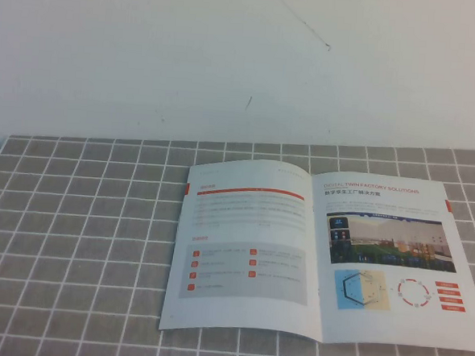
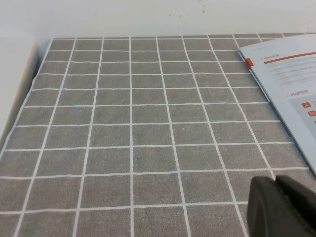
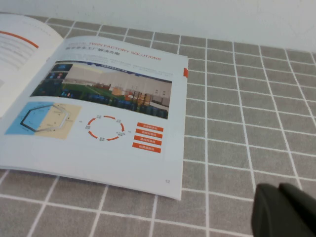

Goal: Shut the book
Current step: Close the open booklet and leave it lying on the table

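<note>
Book (image 1: 321,256) lay open, flat on bench (image 1: 72,240). Likely light, floppy; best lifted at outer page edge. Left claw (image 2: 277,197) left of book, right claw (image 3: 280,202) right of book; grip state unreadable.

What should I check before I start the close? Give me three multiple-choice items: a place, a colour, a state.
1. Both claws are: A pressing on the print; B off the book, over the cloth; C tucked beneath it.
2. The cloth is: A grey with white lines; B plain red; C green checks.
3. The book is: A shut; B standing upright; C lying open.

Answers:
1 B: the left claw hangs over bare cloth on the book's left side, and the right claw over cloth off its right side.
2 A: a grey grid covers the table.
3 C: two facing pages show, lying flat.
</note>
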Action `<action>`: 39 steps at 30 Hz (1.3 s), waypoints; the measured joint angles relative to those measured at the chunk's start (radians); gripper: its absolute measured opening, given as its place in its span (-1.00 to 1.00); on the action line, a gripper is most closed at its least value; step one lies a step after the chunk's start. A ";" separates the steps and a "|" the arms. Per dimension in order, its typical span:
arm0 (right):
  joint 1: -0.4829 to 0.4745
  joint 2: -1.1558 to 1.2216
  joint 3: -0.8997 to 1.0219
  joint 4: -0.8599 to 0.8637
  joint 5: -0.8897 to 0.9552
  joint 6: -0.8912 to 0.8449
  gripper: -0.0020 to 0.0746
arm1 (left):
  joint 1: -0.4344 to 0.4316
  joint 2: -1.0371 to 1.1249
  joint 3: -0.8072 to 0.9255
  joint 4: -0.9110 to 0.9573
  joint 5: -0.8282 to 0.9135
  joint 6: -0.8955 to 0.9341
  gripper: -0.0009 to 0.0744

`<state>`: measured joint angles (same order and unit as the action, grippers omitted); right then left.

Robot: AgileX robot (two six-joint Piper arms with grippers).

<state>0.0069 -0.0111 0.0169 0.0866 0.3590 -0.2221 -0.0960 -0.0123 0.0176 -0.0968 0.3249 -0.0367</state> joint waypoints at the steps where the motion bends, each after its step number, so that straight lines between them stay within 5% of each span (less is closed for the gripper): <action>1: 0.000 0.000 0.000 0.000 0.000 0.000 -0.95 | 0.000 0.000 0.000 0.000 0.000 0.000 -0.98; 20: 0.000 0.000 0.011 0.000 -0.172 0.000 -0.95 | 0.000 0.000 0.004 0.000 -0.138 0.000 -0.98; 39: 0.000 0.000 0.011 0.002 -0.745 0.069 -0.95 | 0.000 0.000 0.004 0.074 -0.679 0.051 -0.99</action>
<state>0.0069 -0.0111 0.0281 0.0884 -0.3861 -0.1533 -0.0960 -0.0123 0.0212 -0.0230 -0.3543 0.0147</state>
